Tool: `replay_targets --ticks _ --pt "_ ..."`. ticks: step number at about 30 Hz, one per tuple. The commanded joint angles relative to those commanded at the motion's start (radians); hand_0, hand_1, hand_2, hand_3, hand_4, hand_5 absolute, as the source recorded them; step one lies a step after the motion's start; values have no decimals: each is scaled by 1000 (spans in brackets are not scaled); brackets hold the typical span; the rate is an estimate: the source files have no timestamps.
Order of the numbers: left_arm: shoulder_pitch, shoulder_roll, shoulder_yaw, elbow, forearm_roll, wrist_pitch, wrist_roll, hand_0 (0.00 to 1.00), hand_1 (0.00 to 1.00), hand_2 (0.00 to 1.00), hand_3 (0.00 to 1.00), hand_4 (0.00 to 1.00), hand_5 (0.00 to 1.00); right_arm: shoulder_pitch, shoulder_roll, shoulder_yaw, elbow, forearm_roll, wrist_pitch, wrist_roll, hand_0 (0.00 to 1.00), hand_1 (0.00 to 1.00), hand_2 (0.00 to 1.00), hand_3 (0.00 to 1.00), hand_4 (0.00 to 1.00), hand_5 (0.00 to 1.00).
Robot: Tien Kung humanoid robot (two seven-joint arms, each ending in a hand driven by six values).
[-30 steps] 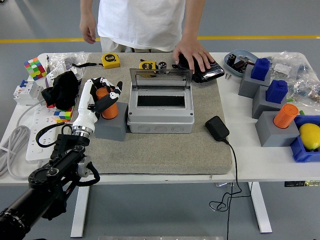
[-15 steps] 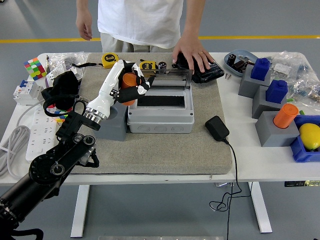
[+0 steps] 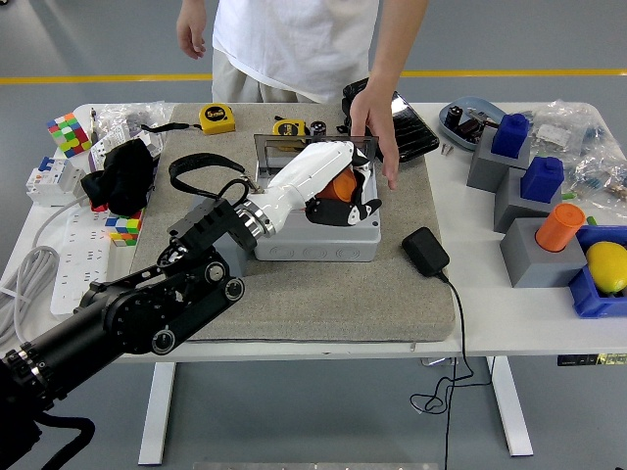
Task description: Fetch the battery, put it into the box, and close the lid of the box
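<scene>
My left hand (image 3: 341, 194) is shut on the orange cylindrical battery (image 3: 342, 184) and holds it over the opening of the grey box (image 3: 323, 242), toward its right side. The box stands on the grey mat (image 3: 323, 304) with its clear lid (image 3: 276, 152) raised upright at the back. A person at the far side rests a hand (image 3: 376, 122) at the lid's right end. My left forearm (image 3: 294, 181) crosses the box and hides most of its opening. The right arm is out of view.
A black adapter (image 3: 426, 251) with its cable lies right of the box. At the right stand grey blocks with blue pieces (image 3: 509, 135) and an orange cylinder (image 3: 559, 226), and a blue bin with a yellow fruit (image 3: 607, 266). A tape measure (image 3: 217, 117), a colour cube (image 3: 67, 132) and a power strip (image 3: 64, 269) are at the left.
My left hand lifted the orange battery off its grey stand and carried it right, over the box. The person's hand moved from the black case to the lid's right end.
</scene>
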Motion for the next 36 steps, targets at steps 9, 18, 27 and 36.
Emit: replay_targets --ticks 9,18,27,36 --pt "-77 -32 69 108 78 5 72 145 112 175 231 839 2 -4 0 -3 0 2 0 0 555 589 581 545 923 489" --pt "-119 -32 122 220 68 14 78 174 135 192 252 938 2 -2 1 1 1 -1 0 0 554 589 579 545 922 489" --pt "-132 -32 136 268 80 46 45 199 160 208 269 985 13 -1 3 -2 3 -4 0 0 554 589 578 544 920 487" --pt "-147 -32 190 294 48 81 -4 294 276 297 351 998 29 2 2 -1 5 -9 0 1 555 589 578 544 919 485"
